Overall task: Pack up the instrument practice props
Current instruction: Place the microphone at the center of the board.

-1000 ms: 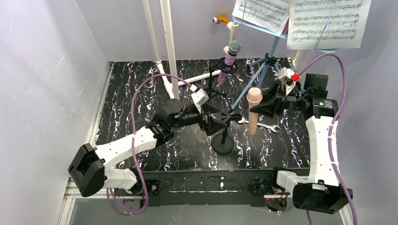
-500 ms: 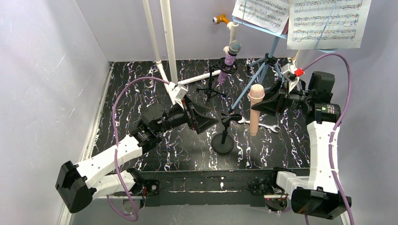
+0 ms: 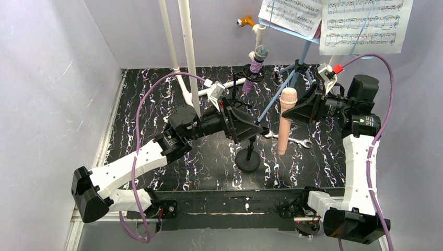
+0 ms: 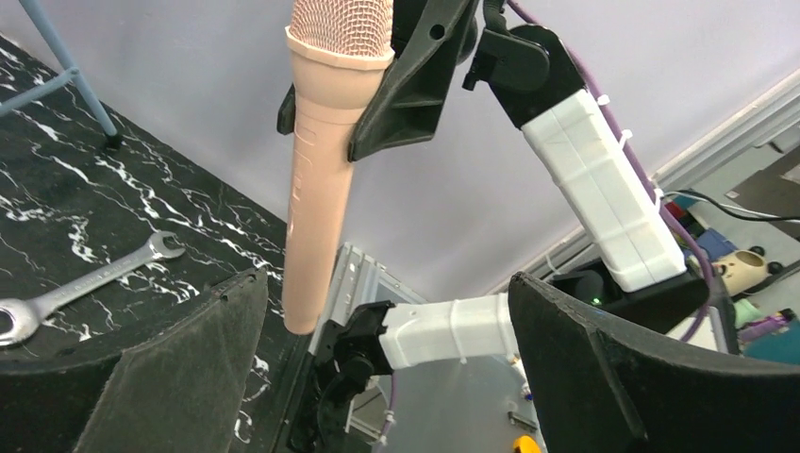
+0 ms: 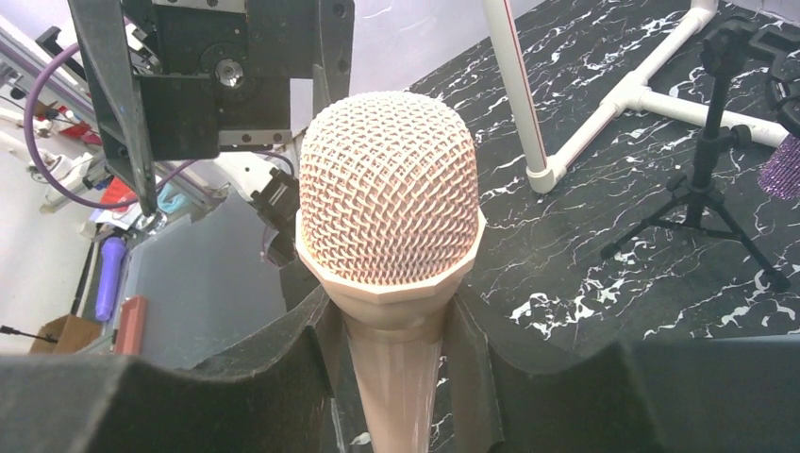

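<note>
The peach microphone [image 3: 285,125] hangs upright above the table, with my right gripper [image 3: 295,111] shut just below its mesh head [image 5: 387,189]. In the right wrist view both fingers of the right gripper [image 5: 396,377] press on the neck. My left gripper [image 3: 251,130] is open and holds nothing. It hovers over the top of the black round-base holder [image 3: 247,159], left of the microphone. In the left wrist view the microphone [image 4: 321,189] hangs beyond my wide-open left gripper [image 4: 387,363]. The purple glitter microphone [image 3: 255,67] sits in the black tripod [image 5: 703,179] at the back. Sheet-music pages [image 3: 363,23] rest on the light-blue rack [image 3: 292,73].
A silver wrench [image 3: 293,140] lies on the black marbled table [image 3: 156,104] under the peach microphone. White pipes [image 3: 187,49] stand at the back left, one lying toward the tripod. Grey walls close the left and right sides.
The left gripper opened fully, drew back left, then swung right over the round-base holder. The right gripper carried the peach microphone slightly higher.
</note>
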